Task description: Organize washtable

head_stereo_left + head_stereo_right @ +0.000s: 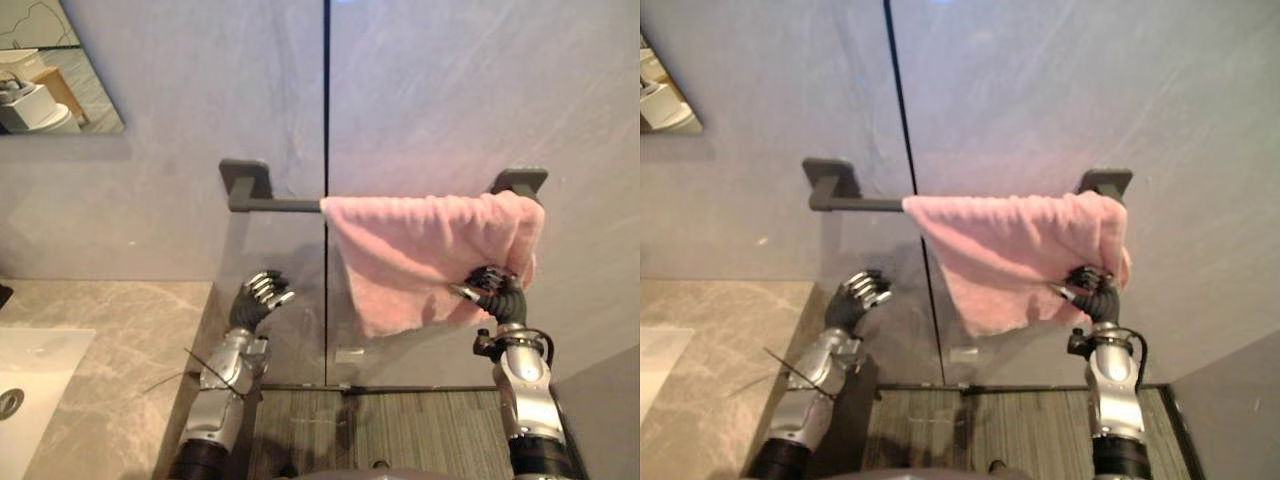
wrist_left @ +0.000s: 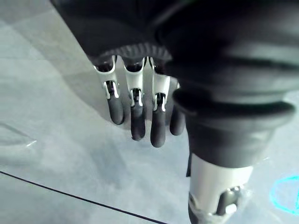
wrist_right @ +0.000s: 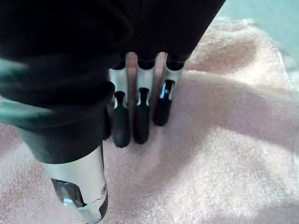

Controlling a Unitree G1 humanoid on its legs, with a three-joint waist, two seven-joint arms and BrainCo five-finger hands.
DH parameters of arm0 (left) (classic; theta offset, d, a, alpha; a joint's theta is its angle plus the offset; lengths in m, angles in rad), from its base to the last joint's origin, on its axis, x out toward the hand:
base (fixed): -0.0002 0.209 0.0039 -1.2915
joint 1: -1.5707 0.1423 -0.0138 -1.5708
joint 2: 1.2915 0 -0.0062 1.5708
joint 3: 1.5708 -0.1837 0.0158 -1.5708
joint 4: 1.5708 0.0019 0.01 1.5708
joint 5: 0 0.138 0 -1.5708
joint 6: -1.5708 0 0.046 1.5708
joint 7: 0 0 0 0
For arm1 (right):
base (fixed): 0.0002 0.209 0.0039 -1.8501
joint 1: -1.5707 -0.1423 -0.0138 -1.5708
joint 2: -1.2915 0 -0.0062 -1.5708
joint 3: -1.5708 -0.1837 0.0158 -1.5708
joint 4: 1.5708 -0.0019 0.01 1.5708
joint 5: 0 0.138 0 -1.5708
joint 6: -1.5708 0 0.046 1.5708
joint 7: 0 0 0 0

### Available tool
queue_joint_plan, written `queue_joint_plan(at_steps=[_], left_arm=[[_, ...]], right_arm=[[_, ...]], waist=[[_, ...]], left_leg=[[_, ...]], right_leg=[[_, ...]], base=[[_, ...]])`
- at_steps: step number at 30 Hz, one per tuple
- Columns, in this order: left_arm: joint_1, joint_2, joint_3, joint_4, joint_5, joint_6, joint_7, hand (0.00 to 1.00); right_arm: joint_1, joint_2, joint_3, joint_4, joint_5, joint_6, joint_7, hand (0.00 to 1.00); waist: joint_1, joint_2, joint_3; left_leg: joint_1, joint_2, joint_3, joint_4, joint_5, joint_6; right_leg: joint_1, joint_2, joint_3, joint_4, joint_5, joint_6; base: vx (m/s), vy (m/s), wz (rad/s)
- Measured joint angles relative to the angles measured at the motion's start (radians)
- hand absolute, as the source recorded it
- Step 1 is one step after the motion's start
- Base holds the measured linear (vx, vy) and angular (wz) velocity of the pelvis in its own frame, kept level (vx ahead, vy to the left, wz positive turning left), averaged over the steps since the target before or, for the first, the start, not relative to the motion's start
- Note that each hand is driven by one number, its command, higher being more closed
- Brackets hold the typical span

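Right hand is raised against the lower right part of a pink towel. Its fingers are nearly straight, dark tips pressing into the cloth, thumb held apart. It looks open and resting on the towel rather than gripping it.

Just above the hand, the towel hangs over a dark bar fixed to a grey wall. It covers the half of the bar directly above the hand, and the half away from the hand is bare. The cloth is soft, thick terry. It bunches up beside the hand at the bracket, and its lower edge runs at a slant, so it hangs crooked.

The step in hand seems to be tidying the towel on the bar. To do it well, the hand should probably close on a lower corner and not on a thick fold. It should then draw the cloth gently sideways towards the bare half of the bar, not downward, since a downward tug could slide the towel off.

Well apart from the right hand, below the bare end of the bar, the left hand is raised with fingers loosely bent, holding nothing. Beyond it lies a marble counter with a white sink, and a mirror hangs higher on the wall.
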Motion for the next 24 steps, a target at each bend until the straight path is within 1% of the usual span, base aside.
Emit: queue_joint_plan(at_steps=[5, 9, 14, 16, 19, 21, 24], left_arm=[[0.056, -0.044, 0.03, 0.001, 0.0, 0.004, -0.001, 0.0], [0.084, -0.075, 0.03, 0.001, 0.0, 0.011, -0.002, 0.0], [0.097, -0.094, 0.029, 0.001, 0.0, 0.012, -0.002, 0.0], [0.116, -0.111, 0.029, 0.0, 0.002, 0.012, -0.002, 0.0], [0.152, -0.127, 0.033, 0.001, 0.019, 0.013, -0.002, 0.0], [0.191, -0.134, 0.036, 0.004, 0.053, 0.014, -0.001, 0.0], [0.216, -0.145, 0.036, 0.048, 0.092, 0.016, -0.001, 0.0]], right_arm=[[0.059, 0.055, -0.016, -0.001, 0.028, 0.001, -0.015, 0.0], [0.092, 0.101, -0.008, -0.016, 0.039, 0.005, -0.013, 0.0], [0.13, 0.119, 0.056, -0.043, 0.037, 0.005, 0.012, 0.0], [0.162, 0.14, 0.068, -0.051, 0.036, 0.005, 0.012, 0.0], [0.212, 0.163, 0.072, -0.052, 0.024, 0.005, 0.01, 0.0], [0.263, 0.177, 0.071, -0.048, -0.002, 0.005, 0.006, 0.0], [0.311, 0.19, 0.067, -0.001, -0.019, 0.007, 0.002, 0.0]], waist=[[0.005, 0.0, -0.001], [0.007, 0.0, -0.001], [0.008, -0.001, -0.003], [0.009, 0.001, -0.005], [0.01, 0.002, -0.007], [0.011, 0.005, -0.02], [0.014, 0.007, -0.026]], left_leg=[[0.015, 0.0, 0.007, -0.01, 0.0, 0.0], [0.023, -0.001, 0.012, -0.02, 0.002, 0.0], [0.029, -0.001, 0.014, -0.02, 0.001, 0.0], [0.03, -0.001, 0.015, -0.02, 0.001, 0.0], [0.033, -0.001, 0.017, -0.019, 0.002, 0.0], [0.037, 0.0, 0.026, -0.019, 0.002, 0.0], [0.056, 0.002, 0.033, -0.019, 0.001, -0.001]], right_leg=[[0.002, 0.002, 0.007, 0.005, 0.0, 0.0], [0.001, 0.001, 0.011, 0.014, -0.002, 0.002], [0.0, 0.0, 0.012, 0.024, -0.007, 0.006], [0.0, -0.001, 0.012, 0.026, -0.009, 0.007], [0.0, -0.004, 0.011, 0.039, -0.017, 0.008], [0.001, -0.006, 0.011, 0.043, -0.022, 0.007], [0.008, -0.007, 0.011, 0.07, -0.041, 0.006]], base=[[-0.03, -0.014, -0.04], [-0.03, -0.015, -0.04], [-0.02, -0.01, 0.0], [0.0, 0.0, 0.0], [0.0, 0.0, 0.0], [0.0, -0.004, -0.02], [0.0, 0.0, 0.0]])
